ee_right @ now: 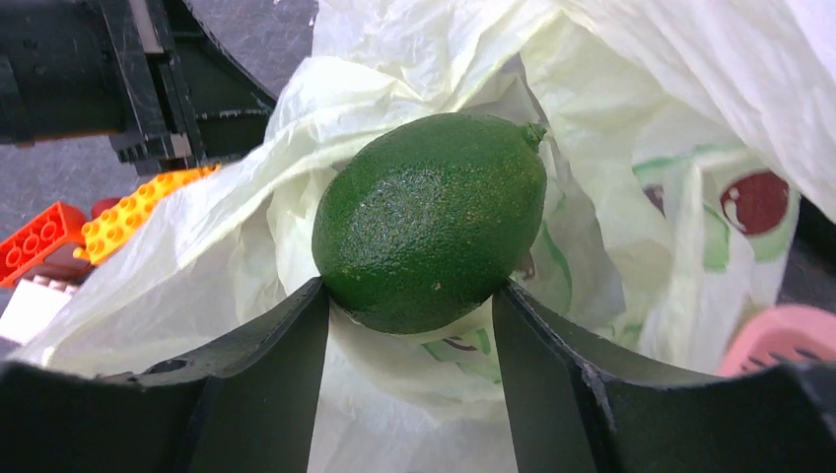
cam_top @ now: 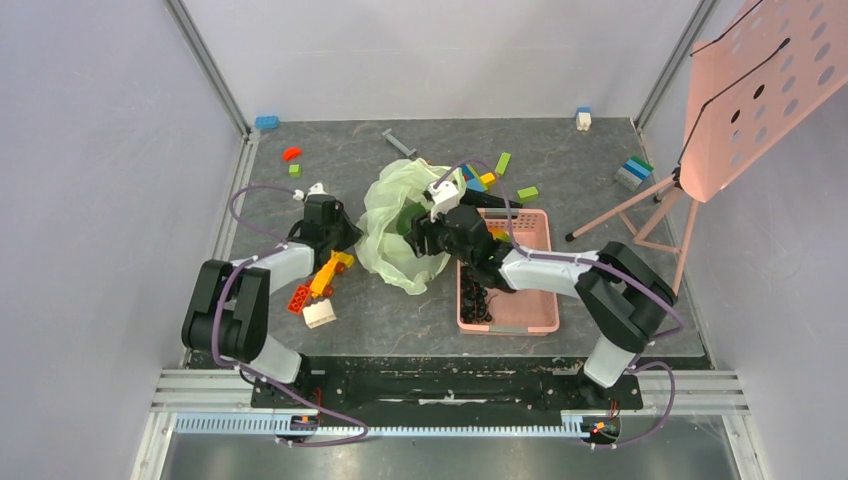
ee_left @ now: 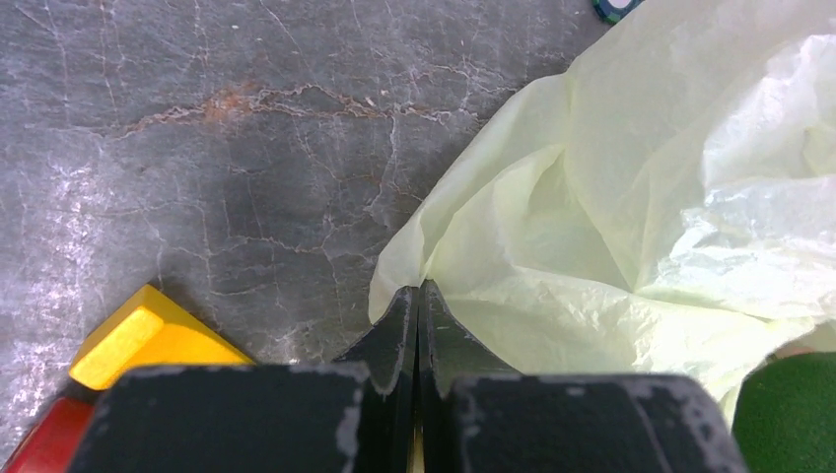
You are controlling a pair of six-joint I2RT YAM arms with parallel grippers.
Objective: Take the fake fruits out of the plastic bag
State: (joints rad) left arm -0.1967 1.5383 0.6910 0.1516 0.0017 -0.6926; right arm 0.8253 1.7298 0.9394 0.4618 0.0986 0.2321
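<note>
**Bench (cam_top: 600, 190).** Dark and marbled. It carries everything listed below.

**Bag (cam_top: 385, 205).** Pale green and crumpled, at mid-bench. Its right side is just beside the basket (cam_top: 520, 326). The mouth faces right and gapes towards the right arm.

**Left gripper (ee_left: 419, 305).** At the bag's left edge. The jaws are together, pinching a fold of the film and pinning that side.

**Right gripper (ee_right: 409, 305).** At the bag's mouth. The jaws are set apart, one on each flank of the green fruit (ee_right: 429, 222), and their tips touch its lower sides. How firm a hold this is, if it is one yet, cannot be told.

**Green fruit.** Dark, oval and pebbled. It sits at the bag's opening with film under and behind it, so it is not yet clear of the bag.

**Grapes (cam_top: 475, 300).** A dark cluster lying in the near left part of the basket, outside the bag. Counted as removed.

**Other fruits.** A yellow-orange and green one shows in the far part of the basket. The folds may hide some, and the bag's inside is largely out of sight.

**Blocks (cam_top: 318, 290).** A loose cluster at near left beside the left arm, with more scattered at the far side. They are no part of the task.

**Progress.** Judged partly done. Two fruits are out, one is between the jaws at the mouth, and any others are unaccounted for. What is left is to lift the green fruit free, set it down, and then search the bag for the rest.
</note>
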